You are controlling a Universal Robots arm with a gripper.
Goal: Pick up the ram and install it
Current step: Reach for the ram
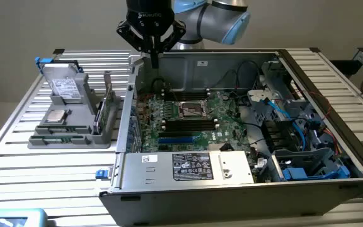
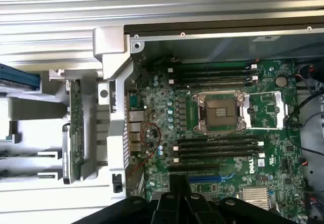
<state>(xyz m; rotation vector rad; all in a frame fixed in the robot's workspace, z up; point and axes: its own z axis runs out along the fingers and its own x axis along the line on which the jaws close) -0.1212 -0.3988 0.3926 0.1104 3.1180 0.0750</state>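
An open computer case [image 1: 232, 203] sits beside a grey parts rack [image 1: 68, 137].

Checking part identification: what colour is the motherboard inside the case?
Green; the motherboard shows best in the wrist view.

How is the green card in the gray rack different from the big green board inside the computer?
The card stands upright on its edge in the rack; the board lies flat in the computer case. The card is narrow; the board is far wider, carrying a socket and black slots. Both are green circuit boards.
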